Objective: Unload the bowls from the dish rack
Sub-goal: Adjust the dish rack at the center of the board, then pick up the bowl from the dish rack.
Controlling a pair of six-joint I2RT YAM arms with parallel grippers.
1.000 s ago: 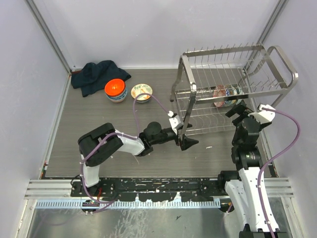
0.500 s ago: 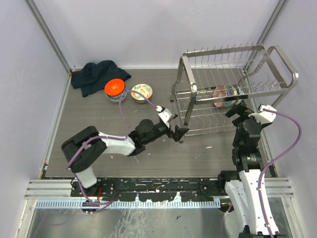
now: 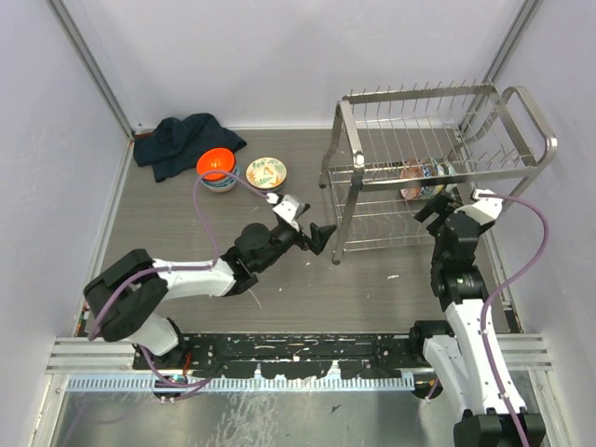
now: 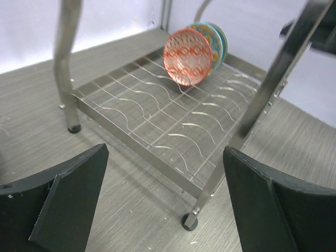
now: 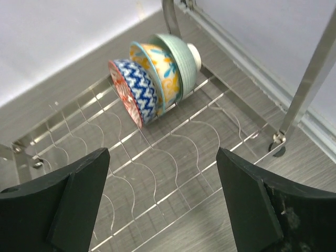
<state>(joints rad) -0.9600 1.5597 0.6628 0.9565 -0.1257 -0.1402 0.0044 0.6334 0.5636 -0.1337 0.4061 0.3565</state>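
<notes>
Wavy rungs of the silver wire dish rack point(image 4: 64, 58) prop three patterned ceramic bowls point(image 5: 157, 73) on edge; left pincer point(image 4: 164, 151) and right pincer point(image 5: 163, 153) gape empty.

One rack point(image 3: 419, 91), three racked bowls point(image 5: 157, 73) — one orange bowl point(image 3: 216, 164), one floral bowl point(image 3: 266, 172).

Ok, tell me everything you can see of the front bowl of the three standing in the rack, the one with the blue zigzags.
The blue-zigzag bowl is small, round and looks like glazed ceramic. The side towards the right wrist camera carries blue and white zigzags. The face towards the left wrist camera shows a red-orange pattern on a pale ground. It stands on edge, tilted, on the wavy wires of the dish rack, lower shelf, leaning against the yellow floral bowl behind it.
</notes>
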